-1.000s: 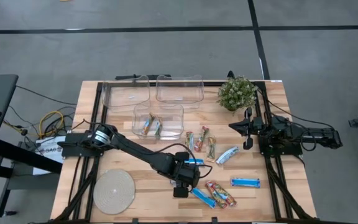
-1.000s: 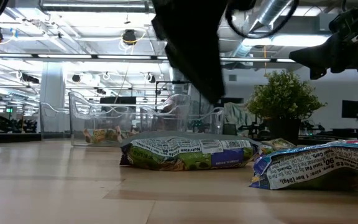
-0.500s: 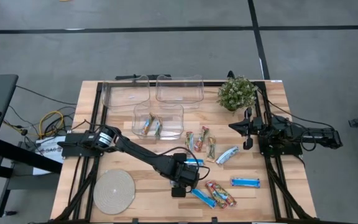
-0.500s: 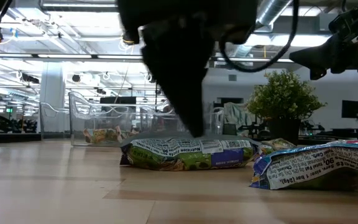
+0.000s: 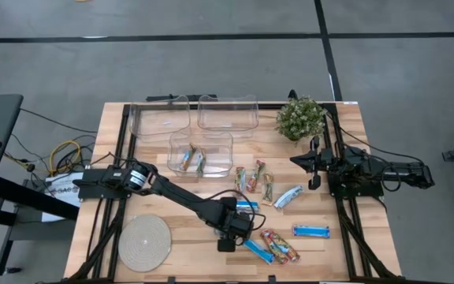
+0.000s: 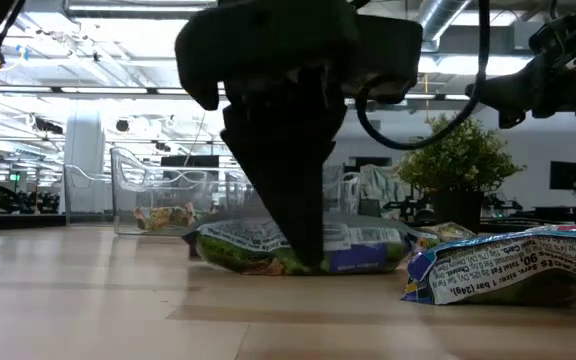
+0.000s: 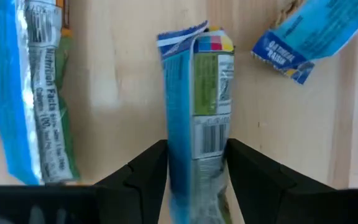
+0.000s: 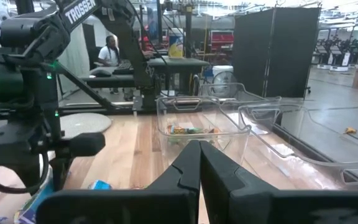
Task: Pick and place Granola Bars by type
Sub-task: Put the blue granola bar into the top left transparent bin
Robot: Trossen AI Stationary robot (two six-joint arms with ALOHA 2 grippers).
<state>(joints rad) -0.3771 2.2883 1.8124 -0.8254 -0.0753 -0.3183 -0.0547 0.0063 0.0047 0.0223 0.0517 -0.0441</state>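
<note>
Left gripper (image 5: 235, 225) low at centre frame, fingers spread on either side of a blue granola bar (image 7: 199, 124) lying on the table (image 5: 187, 248). Right gripper (image 5: 314, 167) closed, parked at right by the plant (image 5: 299, 117).

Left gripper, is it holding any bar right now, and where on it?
Not yet gripped: the left gripper stands open, its fingers straddling the middle of a blue granola bar lying on the table.

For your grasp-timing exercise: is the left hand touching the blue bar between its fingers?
Cannot tell. In the left wrist view, the left hand straddles the blue bar, fingers hugging its edges, but neither contact nor gap shows plainly.
</note>
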